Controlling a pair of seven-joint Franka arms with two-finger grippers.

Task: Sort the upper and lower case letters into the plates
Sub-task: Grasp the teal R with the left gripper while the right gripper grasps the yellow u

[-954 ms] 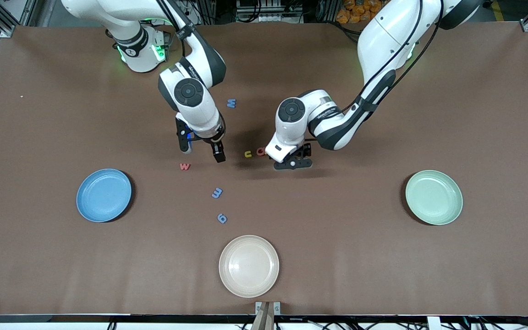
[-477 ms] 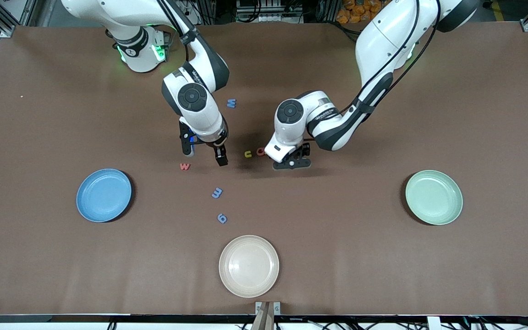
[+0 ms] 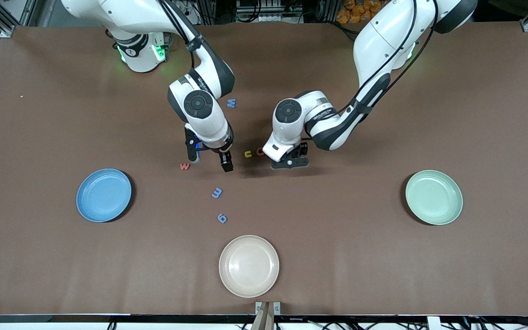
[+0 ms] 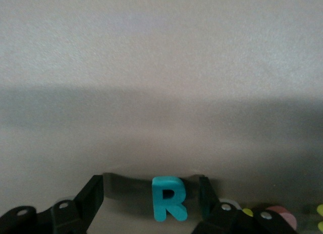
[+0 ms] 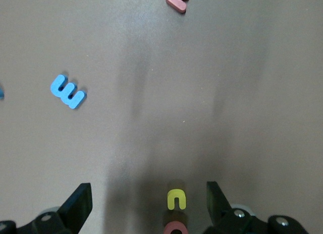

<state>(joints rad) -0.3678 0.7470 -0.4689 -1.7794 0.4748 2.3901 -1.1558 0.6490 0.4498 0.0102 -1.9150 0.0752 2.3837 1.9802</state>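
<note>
We see the left pincer point(image 3: 290, 161) low on the worktop point(image 3: 383, 256), with its jaws released and standing on both sides of the teal R point(image 4: 169, 198). The R lies flat, not yet clamped, and is nearer to one finger point(image 4: 204, 192) than to the other. We think this is the first danger: the nearer finger would touch first and push or turn the thin piece, so it may slide out or be caught only by a corner and then fall on the way to a plate.

The red c point(image 3: 260, 151) and the yellow u point(image 3: 247, 154) lie just beside this pincer, toward the right arm's end. A small sideways motion could knock them.

The right pincer point(image 3: 210, 161) is also released and wide. It hangs over the worktop between the red w point(image 3: 184, 166) and the u. In its wrist view the u sits between the fingers with the c touching or almost touching it, so we fear it takes both, or drags the c.

The two pincers are near each other, and if both work here the arms may collide.

The blue plate point(image 3: 104, 195) and the green plate point(image 3: 433, 197) hold no letters. A blue w point(image 3: 231, 103), an m point(image 3: 217, 193) and a g point(image 3: 222, 218) are apart from them, and a mistake over upper or lower case is possible with such small pieces.
</note>
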